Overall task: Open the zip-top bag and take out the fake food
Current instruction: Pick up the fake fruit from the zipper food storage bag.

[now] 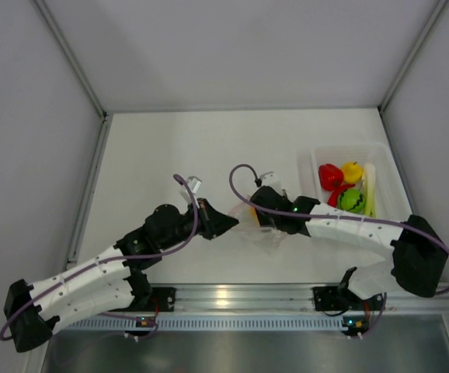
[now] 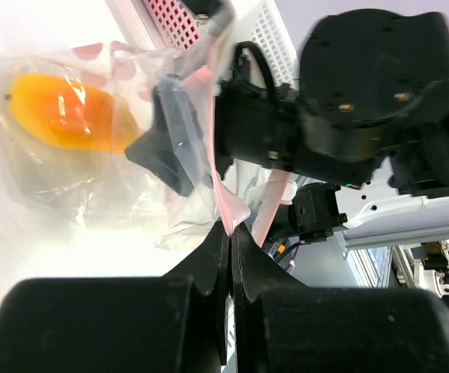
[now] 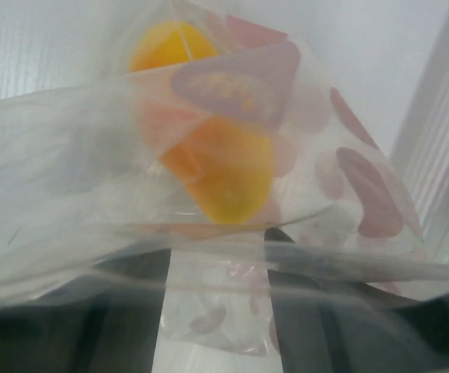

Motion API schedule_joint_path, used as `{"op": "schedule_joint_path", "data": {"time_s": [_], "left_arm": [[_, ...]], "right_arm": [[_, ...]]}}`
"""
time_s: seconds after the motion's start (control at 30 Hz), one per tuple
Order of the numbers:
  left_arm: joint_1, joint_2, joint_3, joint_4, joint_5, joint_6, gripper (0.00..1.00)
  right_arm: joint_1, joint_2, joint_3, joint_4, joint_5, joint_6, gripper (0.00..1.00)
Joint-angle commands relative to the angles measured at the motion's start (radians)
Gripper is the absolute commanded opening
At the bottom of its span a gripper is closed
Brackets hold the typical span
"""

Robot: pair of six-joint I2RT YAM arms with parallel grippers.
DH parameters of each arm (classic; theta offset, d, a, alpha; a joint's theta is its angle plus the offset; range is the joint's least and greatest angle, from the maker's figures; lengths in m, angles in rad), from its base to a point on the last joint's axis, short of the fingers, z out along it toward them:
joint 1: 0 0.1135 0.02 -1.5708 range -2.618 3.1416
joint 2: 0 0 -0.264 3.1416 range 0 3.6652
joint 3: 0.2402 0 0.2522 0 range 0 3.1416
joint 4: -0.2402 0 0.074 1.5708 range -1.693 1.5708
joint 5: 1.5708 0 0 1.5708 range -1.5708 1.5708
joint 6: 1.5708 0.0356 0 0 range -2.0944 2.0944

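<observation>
Zip-top bag on white table, grey walls around.

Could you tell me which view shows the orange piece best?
Right wrist: the orange piece sits large and central inside the bag. Left wrist shows it smaller, upper left; the top view only a speck.

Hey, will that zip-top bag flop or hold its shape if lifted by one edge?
Likely floppy: the zip-top bag is thin, crinkled film. It'd probably sag toward the orange piece inside. Glossy film might slip from the left gripper.
</observation>
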Motion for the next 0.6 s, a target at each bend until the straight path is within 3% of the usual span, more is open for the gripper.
{"op": "schedule_joint_path", "data": {"time_s": [0.0, 0.2, 0.57], "left_arm": [[0.008, -0.020, 0.028, 0.061, -0.048, 0.051, 0.00], [0.008, 0.046, 0.060, 0.063, 0.002, 0.052, 0.00], [0.008, 0.099, 0.040, 0.063, 0.018, 0.060, 0.00]], "right_arm": [[-0.025, -0.100, -0.018, -0.212, 0.047, 0.012, 0.53], [-0.023, -0.122, 0.016, -0.106, -0.077, -0.136, 0.56], [-0.023, 0.027, 0.056, 0.047, 0.050, -0.235, 0.61]]}}
